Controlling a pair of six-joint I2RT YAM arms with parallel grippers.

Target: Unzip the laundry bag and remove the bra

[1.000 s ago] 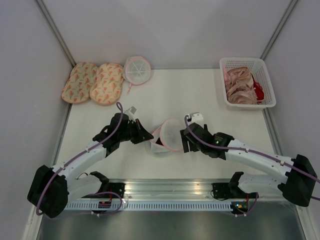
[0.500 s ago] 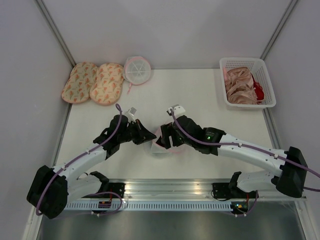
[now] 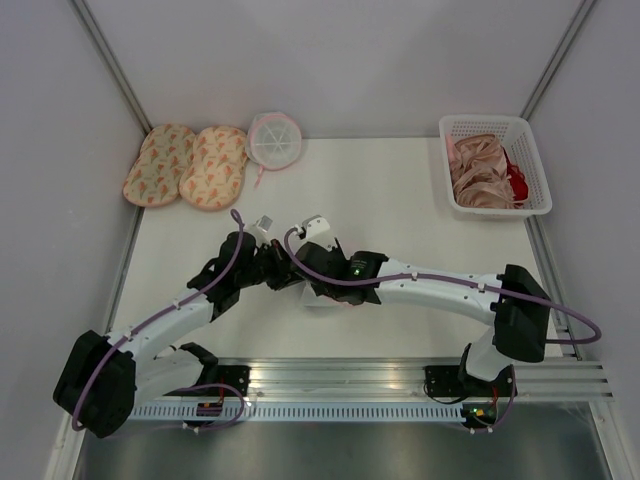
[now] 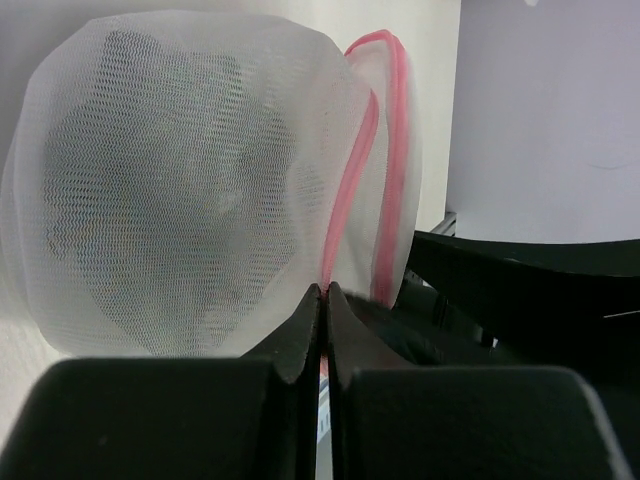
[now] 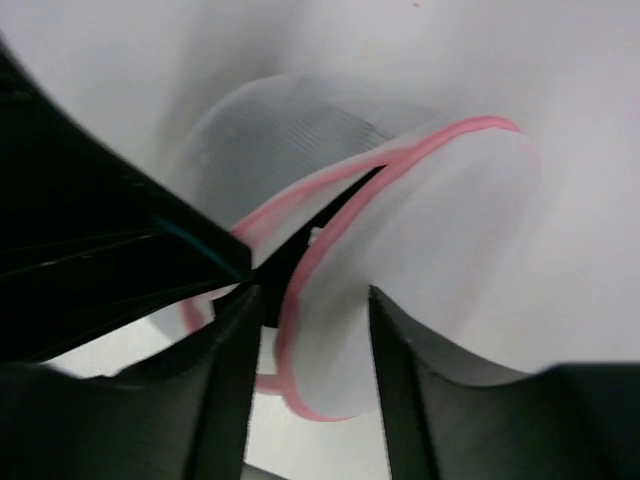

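The laundry bag is a white mesh pouch with pink zip edging, standing on edge between the two grippers. In the top view only a sliver of the bag shows under the right arm. A dark shape, the bra, shows through the mesh. My left gripper is shut on the pink edging. The zip gapes, with a dark slit between the pink rims. My right gripper straddles the bag's upper flap, jaws apart on either side of the pink edge.
A similar round pouch with white ribs and two patterned pads lie at the back left. At the back right stands a white basket with beige-pink garments and a red one. Grey walls close in the table.
The right arm has swung left across the bag, so its gripper now sits over the open rim beside the left gripper, jaws narrower. The left gripper kept its hold.
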